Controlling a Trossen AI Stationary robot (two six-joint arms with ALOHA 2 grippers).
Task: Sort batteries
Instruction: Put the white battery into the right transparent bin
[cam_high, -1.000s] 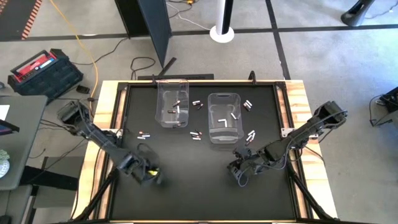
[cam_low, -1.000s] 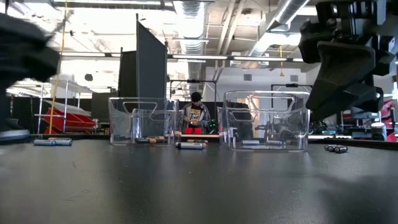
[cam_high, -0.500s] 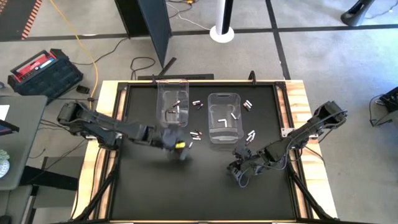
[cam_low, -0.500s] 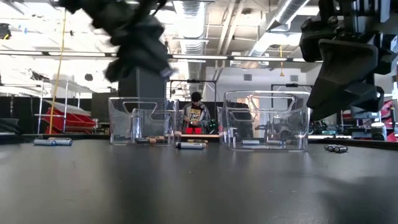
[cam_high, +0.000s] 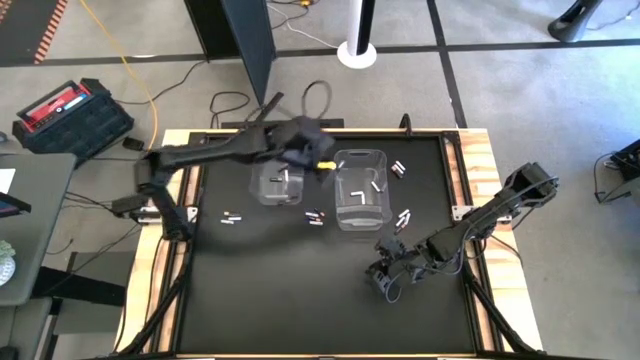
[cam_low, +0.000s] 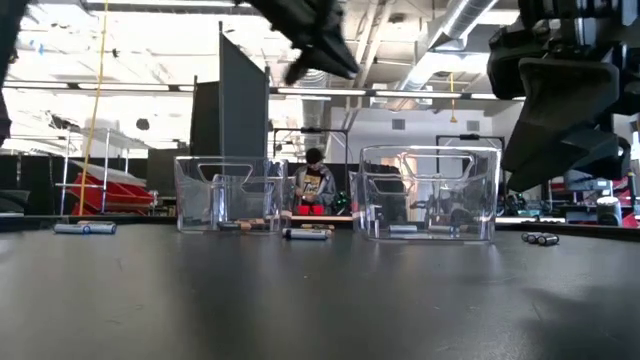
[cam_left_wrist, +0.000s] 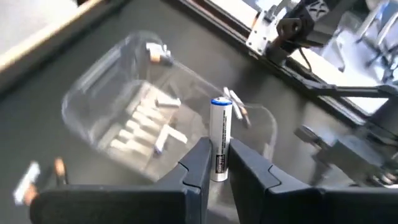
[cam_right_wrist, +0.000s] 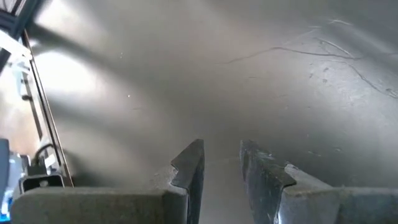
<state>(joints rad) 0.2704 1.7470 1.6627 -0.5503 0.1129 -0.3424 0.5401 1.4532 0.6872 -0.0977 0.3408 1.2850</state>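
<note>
Batteries (cam_high: 316, 216) scattered over the black table (cam_high: 300, 300), more in two clear bins (cam_high: 362, 190). Left gripper (cam_left_wrist: 216, 163) up over the bins, clamped on a white battery (cam_left_wrist: 221, 138). Right gripper (cam_right_wrist: 221, 163) low near the table's front right, fingers parted, holding nothing.

A: What sits between the left gripper (cam_left_wrist: 217, 163) fingers?

B: A white battery (cam_left_wrist: 221, 139) with a blue cap, standing upright, clamped near its lower end by the two dark fingers.

A: And past it?

B: A clear bin (cam_left_wrist: 99, 102), blurred, right behind the battery. Several white cells (cam_left_wrist: 144, 119) lie side by side inside it.

A: Anything outside the bin?

B: A copper-ended cell (cam_left_wrist: 158, 53) by its far rim, another pair (cam_left_wrist: 234, 103) just beyond the held battery, and two more (cam_left_wrist: 41, 175) on the black mat near the bin's closer corner
</note>
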